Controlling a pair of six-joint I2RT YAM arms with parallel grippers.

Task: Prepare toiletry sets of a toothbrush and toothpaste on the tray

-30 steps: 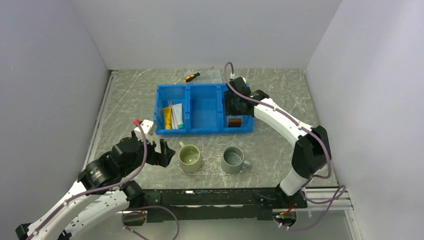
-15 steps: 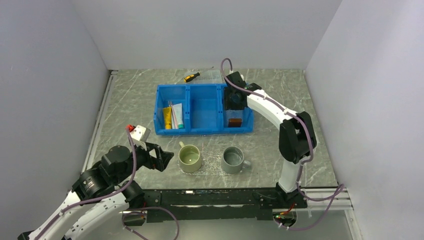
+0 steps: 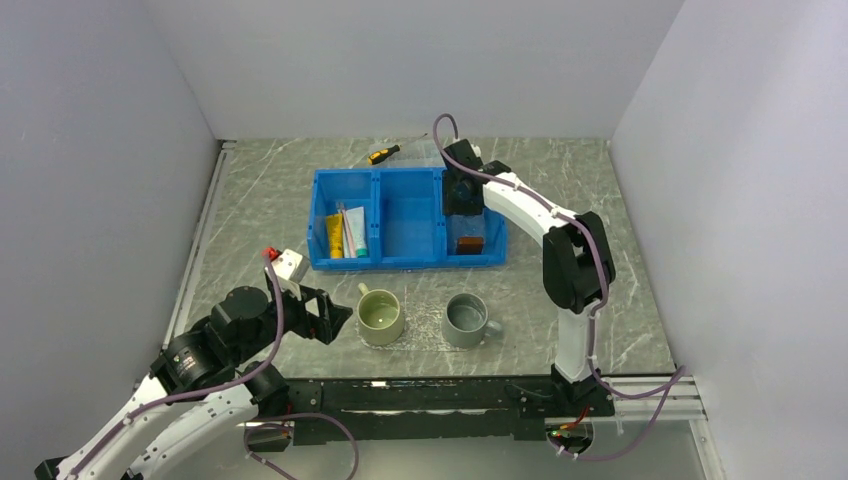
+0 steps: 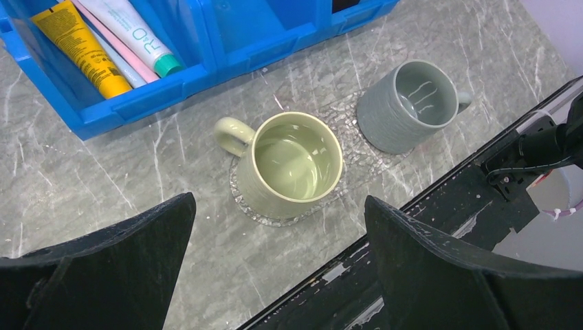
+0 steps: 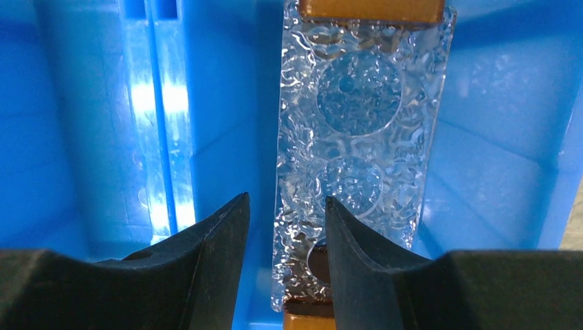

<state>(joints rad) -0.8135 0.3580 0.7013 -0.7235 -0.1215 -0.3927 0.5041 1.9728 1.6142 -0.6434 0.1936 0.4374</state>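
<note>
**Tray in the bin, right gripper just over it**
The tray (image 5: 357, 137) sits in the right compartment of the blue bin (image 5: 89, 137). One long edge shows in the gap of the right gripper (image 5: 287, 234), fingers half-parted, no grip seen. The toothpaste (image 4: 130, 31) lies in the left compartment beside a yellow tube (image 4: 79, 45). The left gripper (image 4: 278, 201) gapes wide to the left of the green mug (image 4: 295, 161).

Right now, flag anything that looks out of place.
The tray sits, apparently tilted, in the blue bin's right compartment, not flat on the table. The right gripper hovers open over its edge.
</note>
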